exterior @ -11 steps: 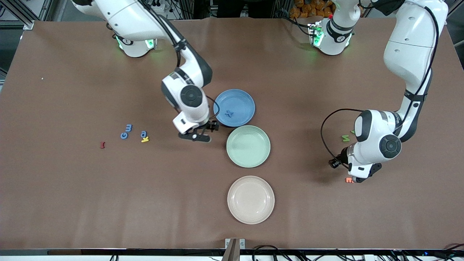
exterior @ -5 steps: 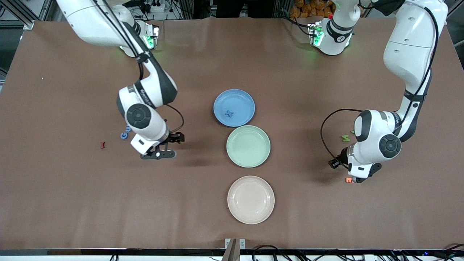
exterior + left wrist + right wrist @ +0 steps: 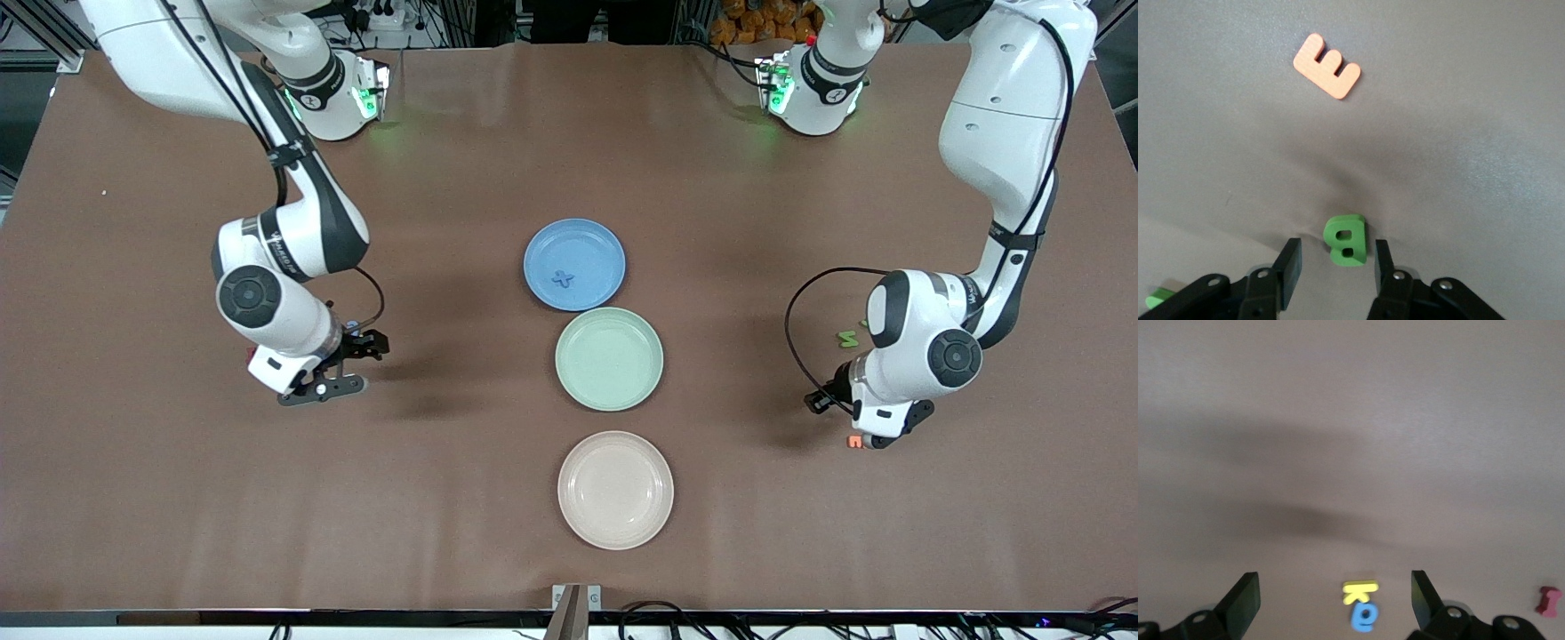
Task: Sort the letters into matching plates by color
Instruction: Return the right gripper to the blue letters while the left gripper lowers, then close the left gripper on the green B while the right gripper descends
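White arms with dark grey joints, black cables, green-lit bases.

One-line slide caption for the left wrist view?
Open left tool straddles a green letter B on the table; an orange E lies apart.

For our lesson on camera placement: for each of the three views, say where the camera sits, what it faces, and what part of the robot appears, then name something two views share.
Front view: high across the table, facing both arms' bases; shows most of both arms, blue plate, mint plate, cream plate.
Left wrist view: on the left arm's wrist, looking down past the open left gripper at a green B and orange E.
Right wrist view: on the right arm's wrist, looking down past the open right gripper at a yellow K.
Shared: the orange E shows in front and left wrist views.
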